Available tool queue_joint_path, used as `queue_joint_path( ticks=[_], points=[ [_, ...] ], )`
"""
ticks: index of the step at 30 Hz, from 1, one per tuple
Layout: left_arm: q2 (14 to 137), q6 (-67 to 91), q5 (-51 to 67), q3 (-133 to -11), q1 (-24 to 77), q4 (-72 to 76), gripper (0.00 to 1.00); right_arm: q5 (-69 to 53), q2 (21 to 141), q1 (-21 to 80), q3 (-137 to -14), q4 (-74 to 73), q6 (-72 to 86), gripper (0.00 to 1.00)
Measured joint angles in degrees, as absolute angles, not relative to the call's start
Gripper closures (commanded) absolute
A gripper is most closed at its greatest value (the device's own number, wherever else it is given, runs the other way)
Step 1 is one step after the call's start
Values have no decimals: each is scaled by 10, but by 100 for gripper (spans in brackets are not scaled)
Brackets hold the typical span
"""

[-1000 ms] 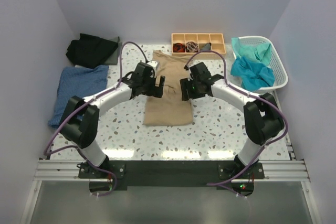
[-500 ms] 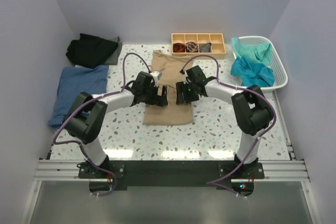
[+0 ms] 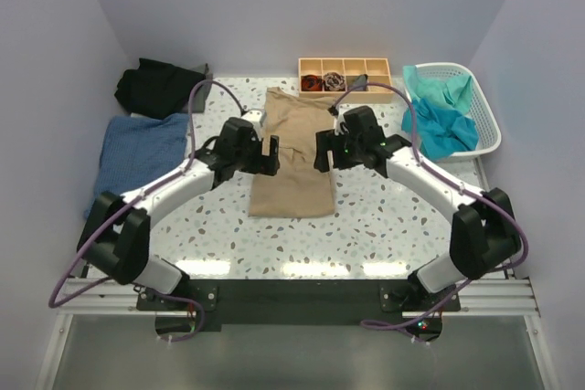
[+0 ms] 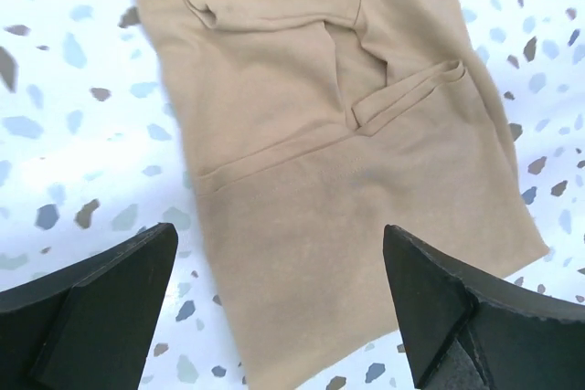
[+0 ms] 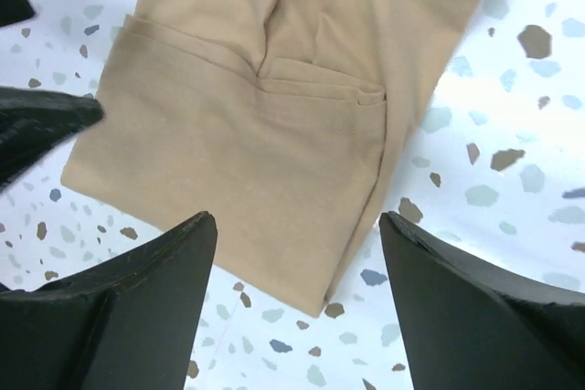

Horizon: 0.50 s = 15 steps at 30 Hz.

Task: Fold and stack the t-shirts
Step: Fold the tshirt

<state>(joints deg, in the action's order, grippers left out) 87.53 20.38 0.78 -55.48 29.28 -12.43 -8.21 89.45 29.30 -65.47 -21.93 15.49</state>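
Bright, even light — soft shadows, slight blur.

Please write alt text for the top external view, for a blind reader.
A folded tan t-shirt lies mid-table under the open left gripper and right gripper. A blue shirt and a black shirt lie at left; a white basket holds teal shirts.

Plain pale back wall (image 3: 302, 6) across the top, side walls (image 3: 46, 89) slanting in at left and right. White speckled table (image 3: 384, 226) fills the middle, bright glare (image 3: 302, 268) along its lower edge, metal rail (image 3: 101, 295) beneath.
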Motion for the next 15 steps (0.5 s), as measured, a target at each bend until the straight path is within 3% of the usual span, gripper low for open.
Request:
queue_joint_path(
  ticks=[6, 15],
  points=[
    [772, 222, -25, -467, 293, -106, 0, -60, 815, 288, -562, -220, 176, 15],
    [750, 280, -36, -346, 293, -99, 0, -96, 804, 260, -447, -211, 234, 13]
  ],
)
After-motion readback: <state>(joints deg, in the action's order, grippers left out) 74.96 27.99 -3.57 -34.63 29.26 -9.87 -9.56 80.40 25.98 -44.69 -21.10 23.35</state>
